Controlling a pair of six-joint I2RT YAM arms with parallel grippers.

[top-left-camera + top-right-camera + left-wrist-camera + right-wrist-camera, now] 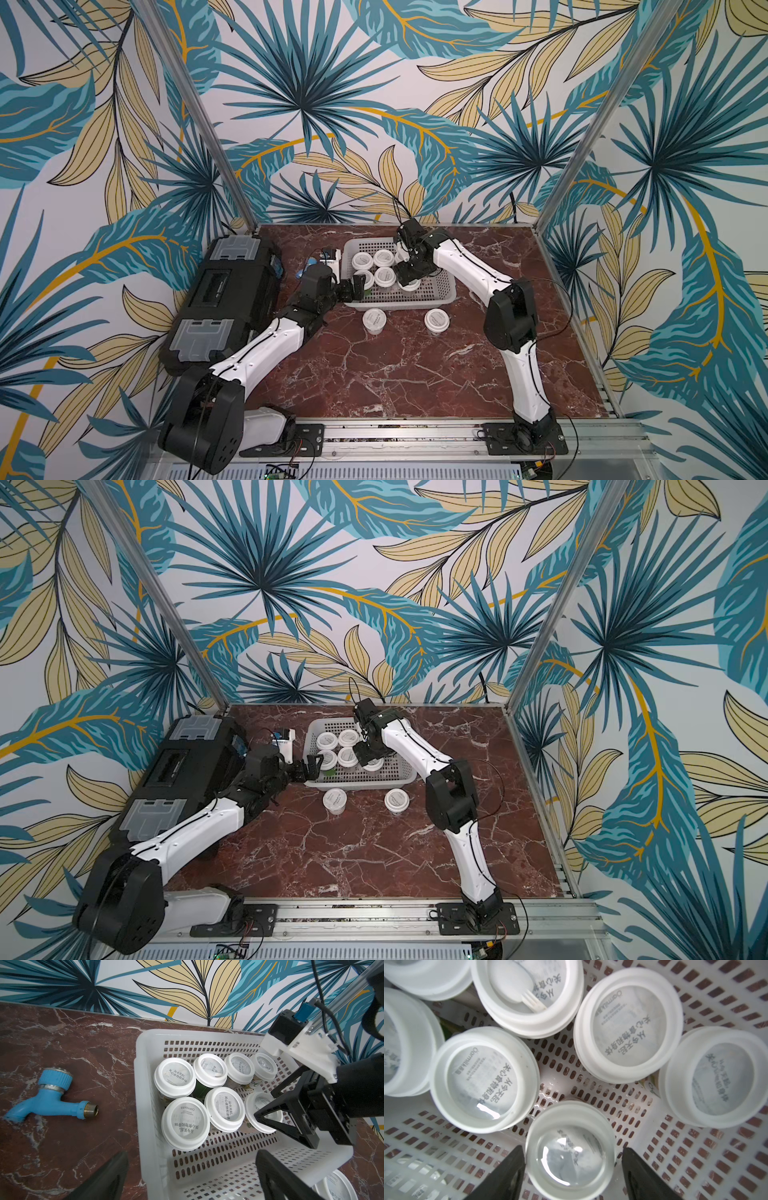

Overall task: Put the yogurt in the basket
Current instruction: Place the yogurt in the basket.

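The pale perforated basket (438, 291) (401, 771) stands at the back middle of the table and holds several yogurt cups with white lids (175, 1077) (483, 1078). My right gripper (409, 276) (573, 1149) reaches down into the basket, open. Its fingers stand either side of one upright cup (570, 1157) (259, 1101) that rests on the basket floor, with a gap showing at one finger. My left gripper (359, 289) (193, 1155) is open and empty over the basket's near-left corner. Two more cups (374, 321) (436, 321) stand on the table in front of the basket.
A large black toolbox (224, 299) lies along the left edge of the table. A small blue tap fitting (49, 1097) (301, 272) lies between the toolbox and the basket. The red marble tabletop (395, 374) stretches to the near rail.
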